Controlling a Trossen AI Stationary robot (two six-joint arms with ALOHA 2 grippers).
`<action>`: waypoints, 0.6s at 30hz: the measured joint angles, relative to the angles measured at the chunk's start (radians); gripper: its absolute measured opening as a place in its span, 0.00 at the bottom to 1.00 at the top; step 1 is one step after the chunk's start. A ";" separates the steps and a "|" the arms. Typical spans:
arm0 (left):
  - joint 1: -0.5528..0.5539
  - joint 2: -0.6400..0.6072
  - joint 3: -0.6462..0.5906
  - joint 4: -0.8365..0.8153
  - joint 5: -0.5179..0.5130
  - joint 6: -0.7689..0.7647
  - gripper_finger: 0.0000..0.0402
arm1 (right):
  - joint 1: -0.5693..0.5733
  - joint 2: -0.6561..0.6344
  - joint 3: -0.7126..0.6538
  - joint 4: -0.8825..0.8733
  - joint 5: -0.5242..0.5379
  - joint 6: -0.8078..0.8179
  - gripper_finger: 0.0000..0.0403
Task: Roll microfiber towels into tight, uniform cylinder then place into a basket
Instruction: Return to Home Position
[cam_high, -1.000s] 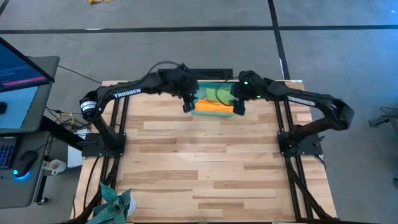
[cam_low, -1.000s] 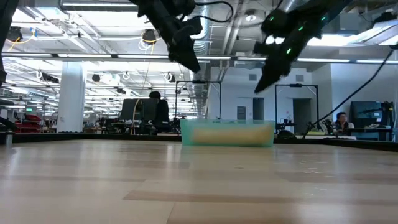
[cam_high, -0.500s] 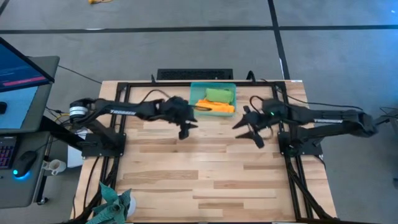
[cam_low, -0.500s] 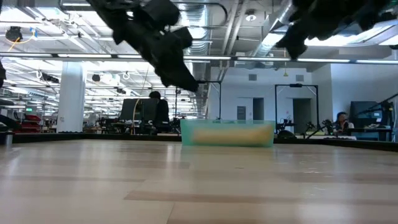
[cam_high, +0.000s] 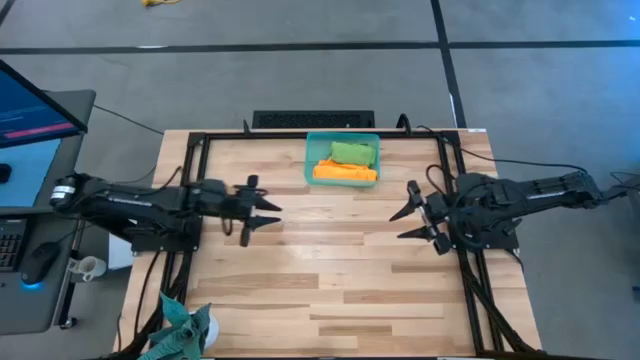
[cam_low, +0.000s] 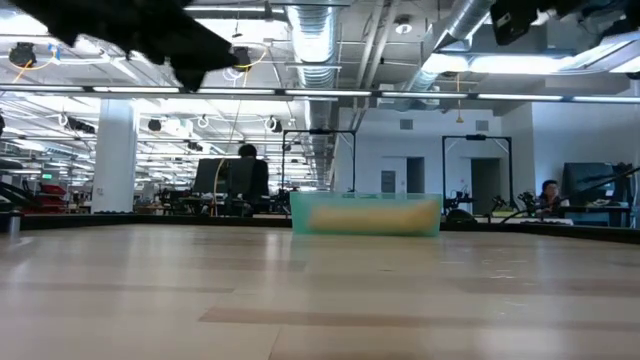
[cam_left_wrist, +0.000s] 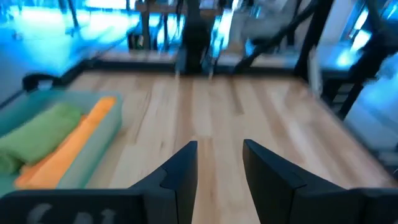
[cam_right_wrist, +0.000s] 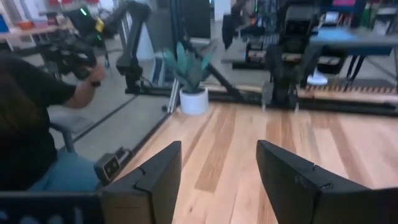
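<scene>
Wood-plank table (cam_high: 330, 280): basket (cam_high: 309, 160) sits on it at far edge, centre. Arm bases (cam_high: 165, 238) stand at left and right sides.

The left gripper (cam_left_wrist: 219, 149) holds its two dark fingers (cam_left_wrist: 182, 173) parted, with bare wood showing in the gap between them. They hang over the light plank table (cam_left_wrist: 249, 106), gripping nothing. Off to one side sits the translucent teal basket (cam_left_wrist: 107, 132), holding two rolled towels that lie side by side and touch. The orange towel (cam_left_wrist: 69, 149) lies against the wall nearer the fingers, and the green towel (cam_left_wrist: 38, 134) lies beyond it. A dark frame (cam_left_wrist: 194, 31) rises at the table's far edge, blurred.
</scene>
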 joint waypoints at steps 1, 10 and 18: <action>-0.010 -0.046 -0.031 0.025 -0.005 -0.009 0.29 | -0.002 -0.015 0.000 -0.002 0.000 0.000 0.57; -0.066 -0.396 -0.222 0.002 -0.051 -0.031 0.29 | -0.072 -0.247 0.000 -0.176 0.000 0.009 0.57; -0.080 -0.673 -0.364 0.006 -0.049 0.004 0.29 | -0.069 -0.380 -0.043 -0.227 -0.002 0.015 0.57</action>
